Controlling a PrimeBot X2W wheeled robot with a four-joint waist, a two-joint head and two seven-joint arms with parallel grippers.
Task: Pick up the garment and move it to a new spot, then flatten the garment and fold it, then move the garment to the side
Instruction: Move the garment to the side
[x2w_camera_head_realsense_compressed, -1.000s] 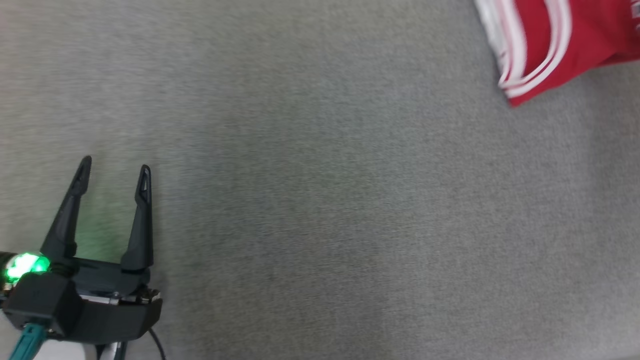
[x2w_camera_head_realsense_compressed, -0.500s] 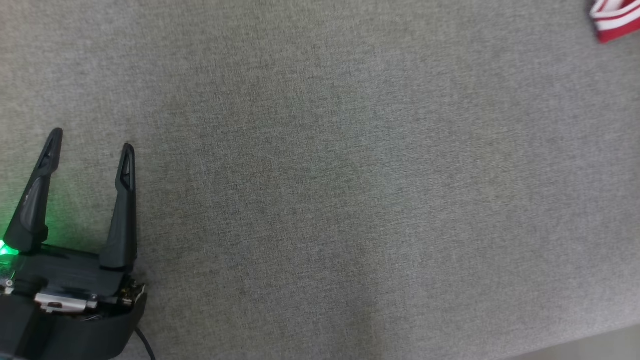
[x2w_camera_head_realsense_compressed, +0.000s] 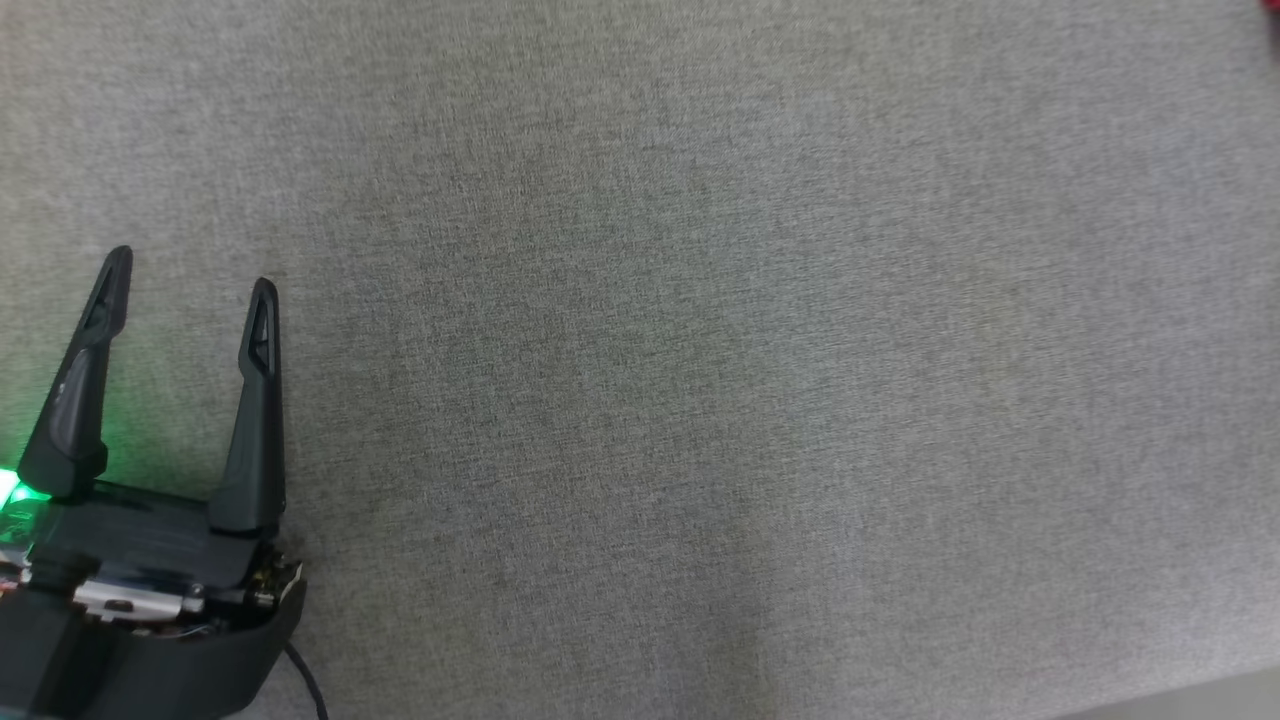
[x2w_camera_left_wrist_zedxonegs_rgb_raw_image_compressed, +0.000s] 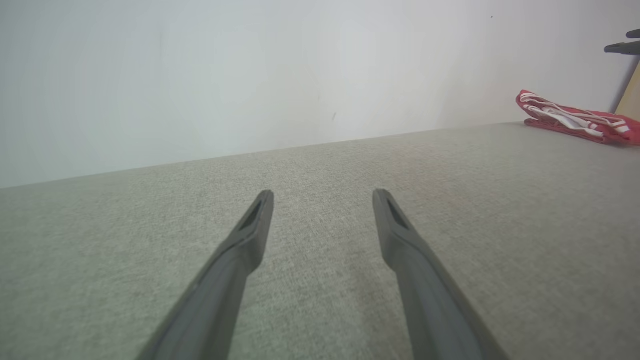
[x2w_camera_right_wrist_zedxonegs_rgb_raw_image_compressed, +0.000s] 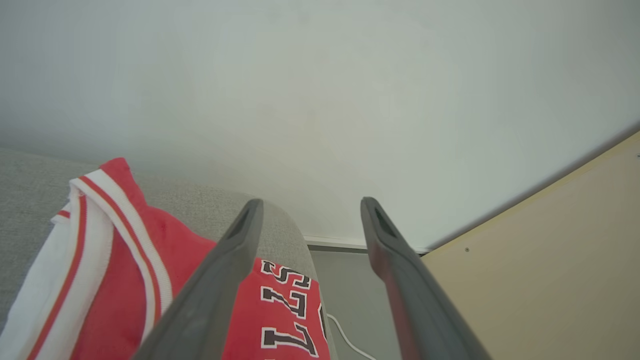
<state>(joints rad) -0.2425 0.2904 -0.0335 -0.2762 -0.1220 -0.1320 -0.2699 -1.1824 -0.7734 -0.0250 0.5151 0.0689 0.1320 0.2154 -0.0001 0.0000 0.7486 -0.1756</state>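
Note:
The garment (x2w_camera_right_wrist_zedxonegs_rgb_raw_image_compressed: 125, 270) is a red jersey with white trim and black-and-white lettering. It lies folded at the rounded end of the grey fabric surface (x2w_camera_head_realsense_compressed: 640, 360). My right gripper (x2w_camera_right_wrist_zedxonegs_rgb_raw_image_compressed: 311, 202) hovers well above it, open, with nothing between the fingers; its left finger crosses the red cloth in the right wrist view. In the left wrist view the garment (x2w_camera_left_wrist_zedxonegs_rgb_raw_image_compressed: 575, 117) is a low red stack far off at the right, below dark fingertips (x2w_camera_left_wrist_zedxonegs_rgb_raw_image_compressed: 622, 48). My left gripper (x2w_camera_head_realsense_compressed: 192, 272) stands open and empty over bare fabric at the lower left, and is also seen open (x2w_camera_left_wrist_zedxonegs_rgb_raw_image_compressed: 324, 195).
A white wall (x2w_camera_left_wrist_zedxonegs_rgb_raw_image_compressed: 250, 75) runs along the back of the grey surface. Past the surface's end are a beige panel (x2w_camera_right_wrist_zedxonegs_rgb_raw_image_compressed: 550, 250) and a white cable (x2w_camera_right_wrist_zedxonegs_rgb_raw_image_compressed: 345, 335) on the grey floor. The surface's front edge (x2w_camera_head_realsense_compressed: 1200, 700) crosses the head view's lower right corner.
The head camera has swung, so the red garment has slid out of that picture at the upper right. My left gripper stays open and has moved a little down and sideways.

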